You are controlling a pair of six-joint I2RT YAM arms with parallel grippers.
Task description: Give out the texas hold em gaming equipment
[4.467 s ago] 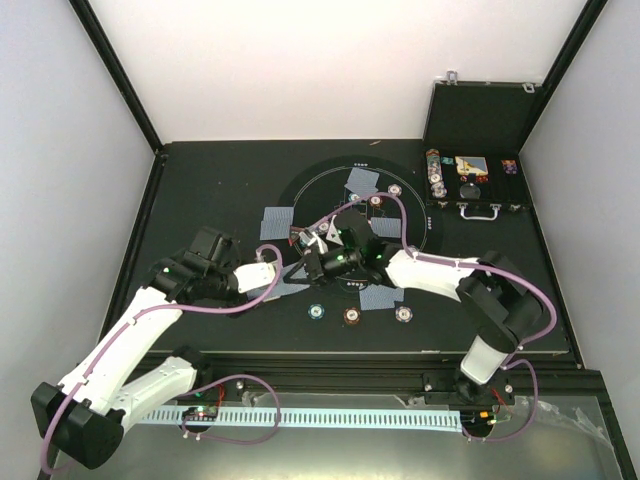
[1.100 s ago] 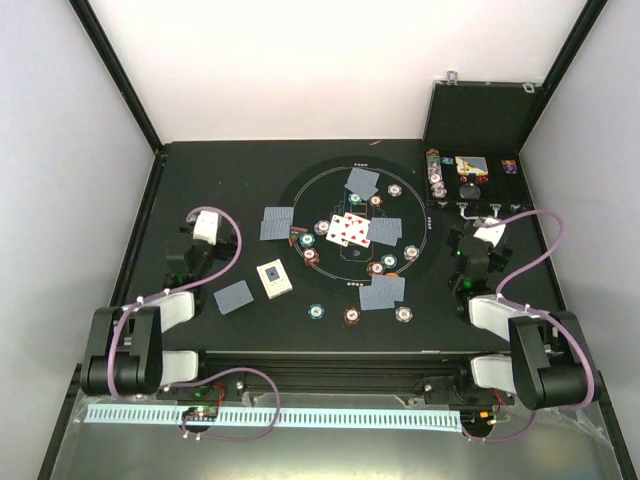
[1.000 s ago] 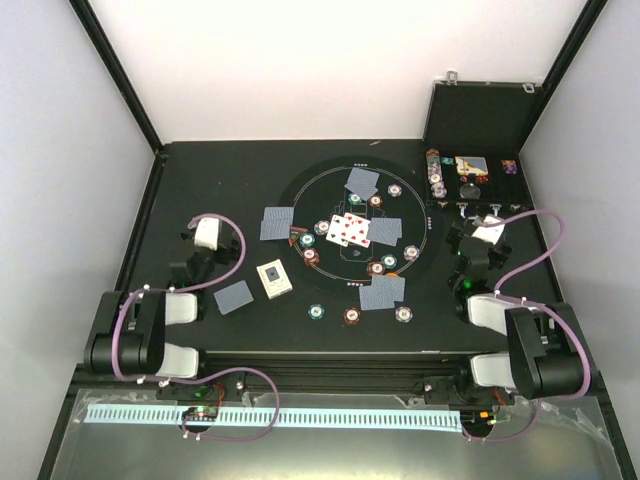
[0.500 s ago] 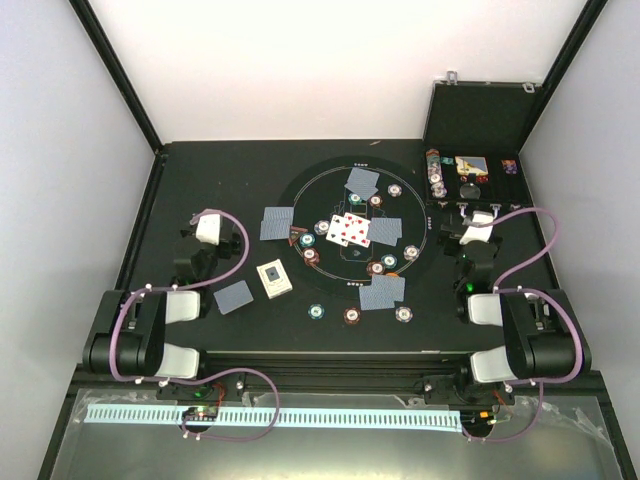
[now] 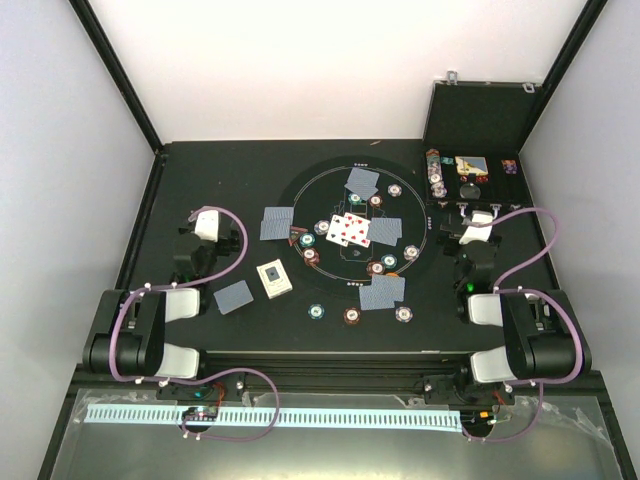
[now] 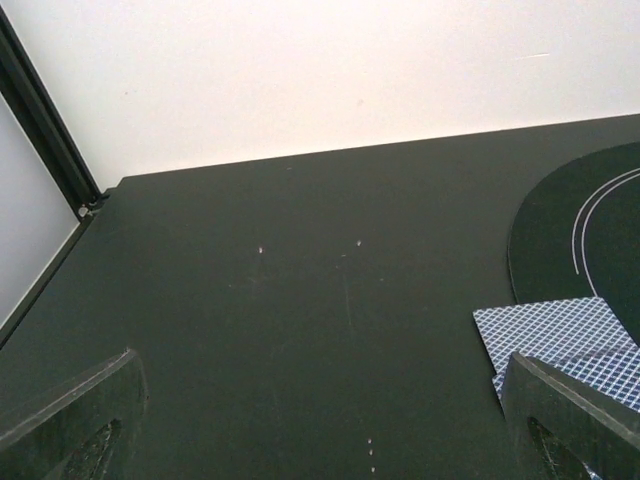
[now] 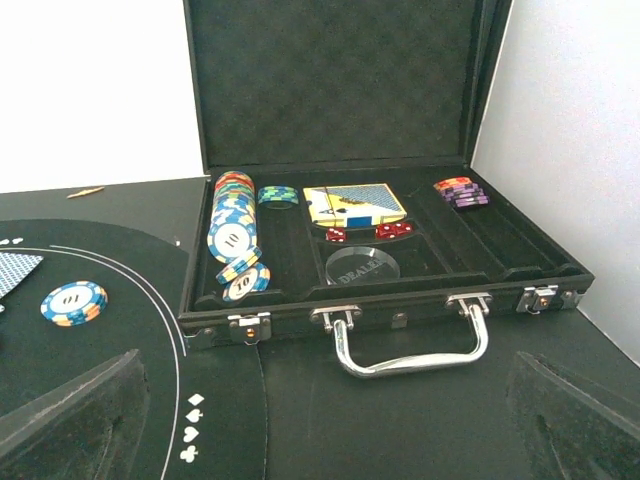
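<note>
Left wrist: cards (image 6: 555, 335) partly behind fingers (image 6: 572, 432)

Cards (image 5: 363, 181) and chips (image 5: 352, 316) crowd the mat (image 5: 315, 195); bare table (image 5: 200, 170) lies left; case (image 5: 480, 118) blocks far right.

The left arm (image 5: 128, 335) is folded back on itself behind its pincer, elbow nearest the base and wrist stretched forward. The left gripper (image 6: 320, 365) points ahead, seemingly level, with its two fingers (image 6: 75, 415) spread wide apart. The right arm (image 5: 535, 335) is folded the same way behind its own pincer. The right gripper (image 7: 325, 365) also faces forward with its jaws gaping equally wide.
</note>
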